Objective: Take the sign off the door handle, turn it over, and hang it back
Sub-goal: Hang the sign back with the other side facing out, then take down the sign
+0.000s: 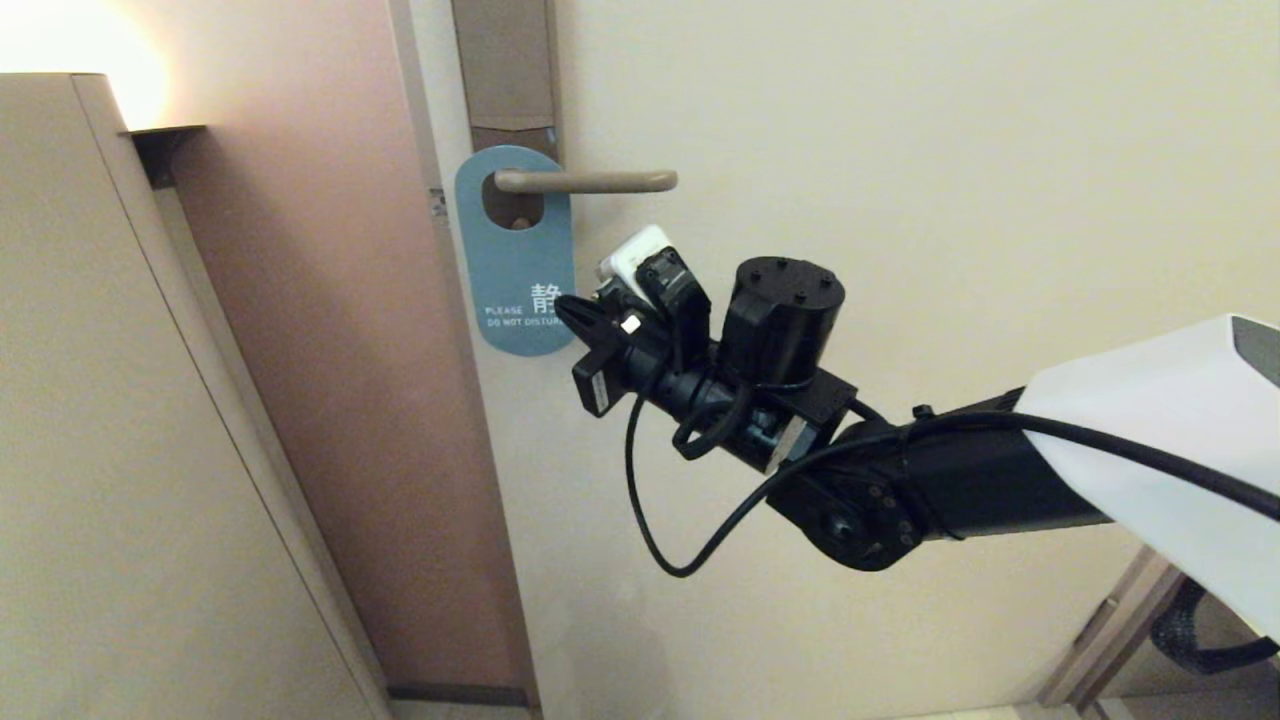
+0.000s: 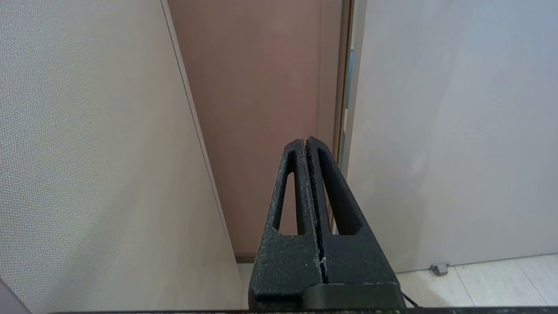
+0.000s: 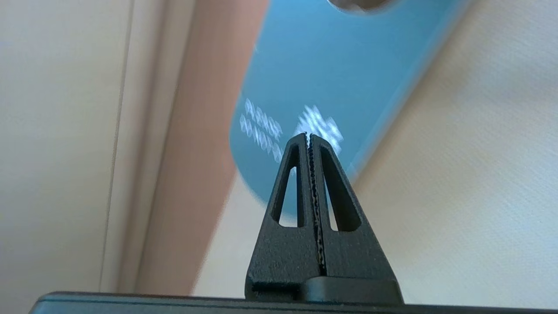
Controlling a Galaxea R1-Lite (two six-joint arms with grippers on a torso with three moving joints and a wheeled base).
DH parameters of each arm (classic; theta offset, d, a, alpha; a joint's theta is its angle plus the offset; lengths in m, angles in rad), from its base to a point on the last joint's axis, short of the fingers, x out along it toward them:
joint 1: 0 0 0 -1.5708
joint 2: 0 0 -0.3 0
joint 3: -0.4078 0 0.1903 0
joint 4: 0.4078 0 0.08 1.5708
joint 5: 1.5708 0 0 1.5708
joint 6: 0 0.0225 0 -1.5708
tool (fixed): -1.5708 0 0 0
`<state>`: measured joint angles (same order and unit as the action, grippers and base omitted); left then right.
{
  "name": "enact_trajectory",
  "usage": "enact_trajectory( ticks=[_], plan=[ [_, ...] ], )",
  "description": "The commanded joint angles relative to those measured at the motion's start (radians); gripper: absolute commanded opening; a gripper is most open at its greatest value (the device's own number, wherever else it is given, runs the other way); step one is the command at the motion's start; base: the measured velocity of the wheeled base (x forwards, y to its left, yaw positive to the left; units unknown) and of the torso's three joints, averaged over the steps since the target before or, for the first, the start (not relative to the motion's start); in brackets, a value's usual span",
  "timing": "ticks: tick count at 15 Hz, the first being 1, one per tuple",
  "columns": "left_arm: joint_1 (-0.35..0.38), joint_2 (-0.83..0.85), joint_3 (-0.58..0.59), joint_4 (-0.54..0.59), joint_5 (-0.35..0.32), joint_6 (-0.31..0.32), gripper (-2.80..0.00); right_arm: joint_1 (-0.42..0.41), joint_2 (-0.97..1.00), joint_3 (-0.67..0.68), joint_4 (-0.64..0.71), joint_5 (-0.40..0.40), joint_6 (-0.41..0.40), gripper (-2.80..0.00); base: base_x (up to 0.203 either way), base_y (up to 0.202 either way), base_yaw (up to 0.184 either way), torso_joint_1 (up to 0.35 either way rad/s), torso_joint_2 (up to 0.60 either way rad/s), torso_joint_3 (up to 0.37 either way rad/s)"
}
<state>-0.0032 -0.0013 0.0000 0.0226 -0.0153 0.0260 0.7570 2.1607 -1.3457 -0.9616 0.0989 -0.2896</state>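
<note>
My right gripper (image 1: 562, 308) is raised in front of the door with its two fingers pressed flat together, holding nothing, and its tip points at the lower right part of the sign (image 1: 515, 255). The sign hangs blue face out, "PLEASE DO NOT DISTURB" showing, its hole looped over the door handle (image 1: 590, 181) close to the handle's plate, near the left edge of the door (image 1: 900, 200). Its long axis runs straight down from the handle, so the card lies flat against the door while the handle itself runs level to the right. From my fingertips the printed lower end of the sign lies just ahead and a little to the left; in the right wrist view the sign (image 3: 322, 83) fills the space beyond my closed tip (image 3: 308, 136), and I cannot tell whether I touch it yet. My judgement is that I must part these fingers before I can pinch the card's free lower edge, then carry it right along the handle to slip it off. My left gripper (image 2: 306, 140) is also closed and empty, low by the doorframe, well apart from the sign, so the right arm is the nearer one.
</note>
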Motion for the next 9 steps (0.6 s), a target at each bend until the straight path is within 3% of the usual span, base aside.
enact_trajectory(
  ticks=[1,5,9],
  plan=[
    [0.000,0.001,0.000,0.000,0.000,0.000,-2.80,-0.017,-0.092,0.069,0.020,-0.009,-0.012,-2.80,0.000,0.000,0.000,0.000,0.00,0.000],
    [0.000,0.001,0.000,0.000,0.000,0.000,-2.80,-0.111,-0.235,0.169,0.125,-0.064,-0.016,-2.80,0.000,0.000,0.000,0.000,0.00,0.000],
    [0.000,0.001,0.000,0.000,0.000,0.000,-2.80,-0.264,-0.381,0.260,0.219,-0.116,-0.012,-2.80,0.000,0.000,0.000,0.000,0.00,0.000]
  ],
)
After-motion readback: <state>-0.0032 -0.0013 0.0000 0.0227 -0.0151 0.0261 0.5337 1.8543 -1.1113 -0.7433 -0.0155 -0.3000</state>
